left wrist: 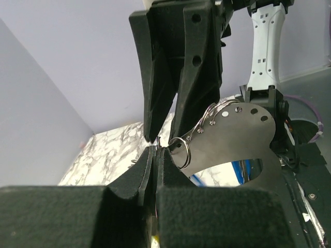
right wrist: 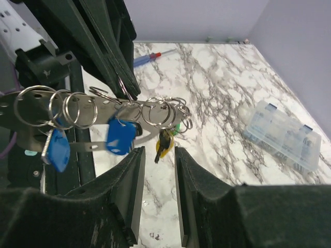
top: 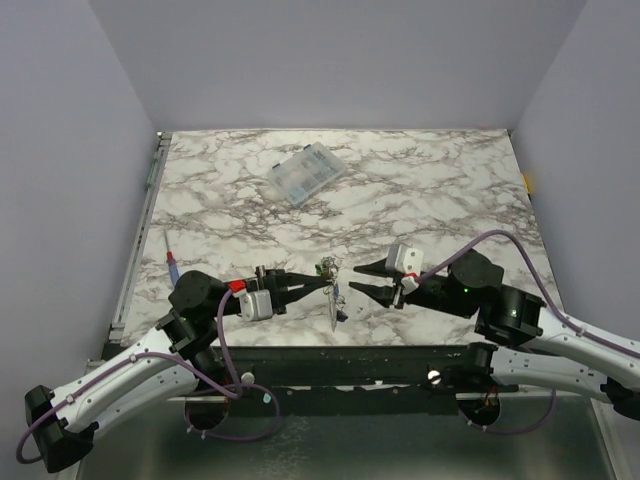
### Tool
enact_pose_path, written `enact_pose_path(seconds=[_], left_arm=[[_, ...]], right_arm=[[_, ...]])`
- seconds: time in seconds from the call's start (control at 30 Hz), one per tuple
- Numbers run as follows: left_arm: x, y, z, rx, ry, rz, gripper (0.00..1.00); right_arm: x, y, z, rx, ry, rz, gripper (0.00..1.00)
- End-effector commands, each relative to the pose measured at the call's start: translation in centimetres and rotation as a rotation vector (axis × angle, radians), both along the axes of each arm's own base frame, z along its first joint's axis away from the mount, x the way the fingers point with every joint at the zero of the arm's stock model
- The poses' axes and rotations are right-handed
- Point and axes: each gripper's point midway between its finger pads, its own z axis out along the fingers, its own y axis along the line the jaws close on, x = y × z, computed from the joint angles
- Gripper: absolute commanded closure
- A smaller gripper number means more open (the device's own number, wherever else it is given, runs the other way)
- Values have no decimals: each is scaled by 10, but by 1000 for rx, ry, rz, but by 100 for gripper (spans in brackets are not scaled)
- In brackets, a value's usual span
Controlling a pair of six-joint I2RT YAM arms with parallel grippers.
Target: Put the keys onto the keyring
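Observation:
The keyring [right wrist: 93, 116] is a flat grey metal loop with a row of holes that carry several split rings. Two blue keys [right wrist: 121, 137], a yellow key [right wrist: 164, 147] and a green key [right wrist: 176, 127] hang from the rings. My left gripper [left wrist: 155, 155] is shut on one of the keyring's split rings and holds it above the table near the front middle [top: 330, 298]. My right gripper [right wrist: 158, 170] is open and empty, its jaws just short of the yellow key. In the top view it [top: 368, 280] faces the left gripper [top: 318, 285] across the keyring.
A clear plastic compartment box [top: 307, 173] lies at the back middle of the marble table and also shows in the right wrist view [right wrist: 282, 134]. A red-and-blue screwdriver [top: 172, 262] lies near the left edge. The table's front edge runs right below both grippers.

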Motion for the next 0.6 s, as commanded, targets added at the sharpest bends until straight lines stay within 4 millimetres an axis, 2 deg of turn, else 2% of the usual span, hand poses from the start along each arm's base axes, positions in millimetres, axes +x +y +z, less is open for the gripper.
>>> enact_pose_path(seconds=[0.0,0.2,0.57], left_arm=[[-1,2,7,-16,-33,6,100],[-3,1,3,-9,-34,-8,100],[-5,2,-2,-8,-27,-14,100]], right_arm=[[-8,-8,31,84,-24,19,64],[-13,8,36,103,-18,78,70],[-21,32,38,112,9,166,71]])
